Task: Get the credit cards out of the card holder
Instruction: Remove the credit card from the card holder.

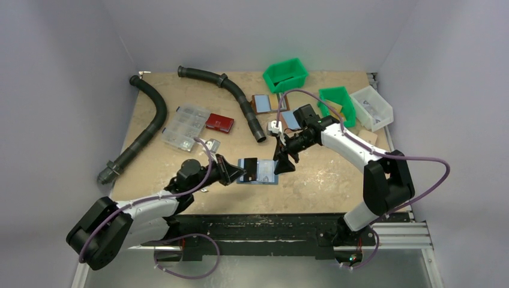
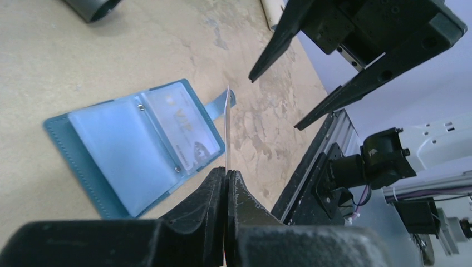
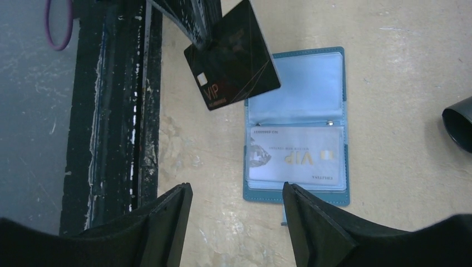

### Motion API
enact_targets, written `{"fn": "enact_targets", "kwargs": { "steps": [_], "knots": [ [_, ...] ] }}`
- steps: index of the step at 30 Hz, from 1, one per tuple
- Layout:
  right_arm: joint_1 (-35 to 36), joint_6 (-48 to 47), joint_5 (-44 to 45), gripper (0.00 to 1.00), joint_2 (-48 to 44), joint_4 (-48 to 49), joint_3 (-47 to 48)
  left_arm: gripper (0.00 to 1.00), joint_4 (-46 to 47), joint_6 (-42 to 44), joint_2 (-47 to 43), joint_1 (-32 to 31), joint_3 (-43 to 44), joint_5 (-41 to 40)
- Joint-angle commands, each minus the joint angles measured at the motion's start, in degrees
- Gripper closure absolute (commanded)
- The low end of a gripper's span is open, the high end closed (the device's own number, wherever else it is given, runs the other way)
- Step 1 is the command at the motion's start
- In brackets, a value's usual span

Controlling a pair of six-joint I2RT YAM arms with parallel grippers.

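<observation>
Between the left fingers (image 2: pixel 218 192), which are pressed tight together, a dark card (image 3: pixel 234 55) is pinched by one edge and held up off the table (image 1: pixel 336 174). From the left wrist, the card is seen edge-on as a thin line rising straight out of the fingers. From the right wrist, its dark face with "VIP" lettering is seen tilted, overlapping one corner of the card holder (image 3: pixel 298 125).

The right fingers (image 3: pixel 167 222) are spread wide with nothing between them and are poised just above the card holder. The card holder is laid open and flat on the table, near the middle of the front edge, between the two sets of fingers. Its light-blue pockets are turned upward. A pale card (image 3: pixel 295 158) marked "VIP" is seen inside one pocket. The snap tab (image 2: pixel 225 102) sticks out from one side.

Farther back on the table, two black hoses (image 1: pixel 150 120) are laid out, with a clear organiser box (image 1: pixel 183 126) and a red case (image 1: pixel 219 122) between them. Two green bins (image 1: pixel 285 73) and a clear bin (image 1: pixel 372 108) are placed at the far right.
</observation>
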Motion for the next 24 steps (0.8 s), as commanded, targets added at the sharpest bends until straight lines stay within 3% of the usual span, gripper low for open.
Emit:
{"fn": "enact_targets", "kwargs": {
  "steps": [1,10,24],
  "knots": [
    [-0.1,-1.0,-4.2,0.30,-1.0,-0.7,1.7,1.00,6.7,2.1,2.1,-3.2,1.3,1.4],
    [-0.1,0.6,-4.3,0.29,-0.4,0.4,1.3,1.00,6.7,5.0,7.0,-8.9,4.7,-0.5],
    [2.7,2.0,-5.6,0.32,2.2,1.0,0.7,1.00,7.9,5.6,10.4,-11.6,6.9,-0.2]
  ]
}}
